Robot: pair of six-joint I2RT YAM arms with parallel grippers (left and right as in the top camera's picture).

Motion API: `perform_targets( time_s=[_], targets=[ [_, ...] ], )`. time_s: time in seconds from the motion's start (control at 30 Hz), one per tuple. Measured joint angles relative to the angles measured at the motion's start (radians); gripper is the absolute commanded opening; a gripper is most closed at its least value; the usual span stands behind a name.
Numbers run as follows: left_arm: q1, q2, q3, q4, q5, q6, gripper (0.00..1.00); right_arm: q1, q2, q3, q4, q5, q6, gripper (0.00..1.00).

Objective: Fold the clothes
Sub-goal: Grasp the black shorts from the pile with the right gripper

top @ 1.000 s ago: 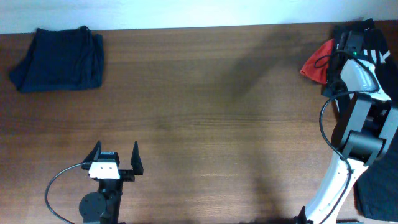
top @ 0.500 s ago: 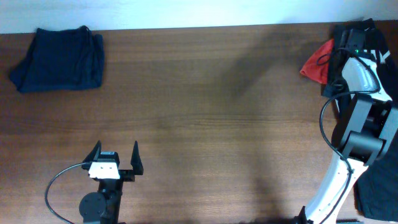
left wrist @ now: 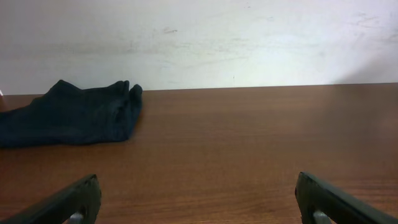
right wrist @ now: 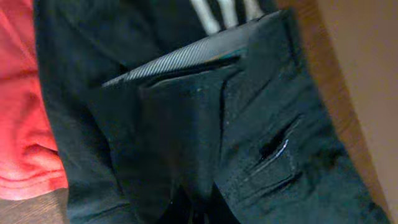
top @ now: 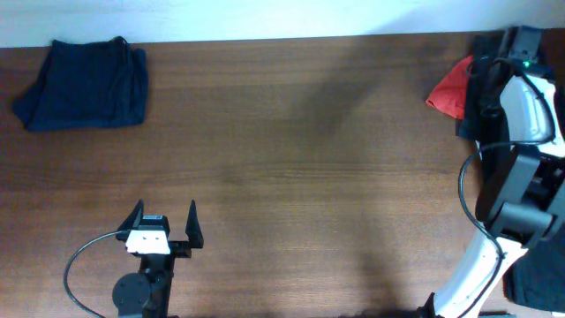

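While the left gripper sits at the near edge of the table with its fingers spread wide and nothing between them, the unfolded clothes lie well away from it, across the table to the right, so the right arm is plainly the nearer one for the coming grasp. Far ahead of the left gripper, in the far left corner, a navy piece lies folded into a compact rectangle. The right gripper reaches to the far right corner and hangs directly over a black garment, which fills its wrist view. Pale stripes show at the top and a red-orange piece lies just to its left, touching the black cloth. The black garment seems to run near-to-far along the right edge, though its outline is partly hidden by the arm. Whether the right fingers are apart or pinched on cloth cannot be told. Compared with a second ago, the right wrist has shifted farther toward the back corner, uncovering more of the red-orange piece. The left gripper and navy piece are unchanged.
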Motion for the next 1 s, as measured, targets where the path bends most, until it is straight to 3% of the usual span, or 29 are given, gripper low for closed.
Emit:
perform_targets(
  time_s=[0.03, 0.07, 0.13, 0.37, 0.43, 0.47, 0.5, 0.53, 0.87, 1.0],
  targets=[
    [0.000, 0.000, 0.000, 0.000, 0.000, 0.000, 0.99, 0.000, 0.020, 0.000, 0.001, -0.006, 0.000, 0.04],
    [0.000, 0.000, 0.000, 0.000, 0.000, 0.000, 0.99, 0.000, 0.055, 0.000, 0.001, -0.020, 0.000, 0.24],
    [0.000, 0.000, 0.000, 0.000, 0.000, 0.000, 0.99, 0.001, 0.073, 0.000, 0.003, -0.044, 0.000, 0.41],
    [0.000, 0.000, 0.000, 0.000, 0.000, 0.000, 0.99, 0.001, 0.079, 0.000, 0.011, -0.131, -0.005, 0.63],
    [0.000, 0.000, 0.000, 0.000, 0.000, 0.000, 0.99, 0.001, 0.106, 0.001, 0.011, -0.133, -0.021, 0.64],
    [0.000, 0.000, 0.000, 0.000, 0.000, 0.000, 0.99, 0.001, 0.123, 0.001, 0.011, -0.132, -0.030, 0.60],
    [0.000, 0.000, 0.000, 0.000, 0.000, 0.000, 0.99, 0.001, 0.141, 0.001, 0.013, -0.127, -0.039, 0.42],
    [0.000, 0.000, 0.000, 0.000, 0.000, 0.000, 0.99, 0.001, 0.141, 0.001, 0.018, -0.126, -0.043, 0.41],
    [0.000, 0.000, 0.000, 0.000, 0.000, 0.000, 0.99, 0.002, 0.149, 0.100, -0.079, -0.081, -0.075, 0.41],
    [0.000, 0.000, 0.000, 0.000, 0.000, 0.000, 0.99, 0.002, 0.179, 0.101, -0.079, -0.085, -0.079, 0.47]
  ],
)
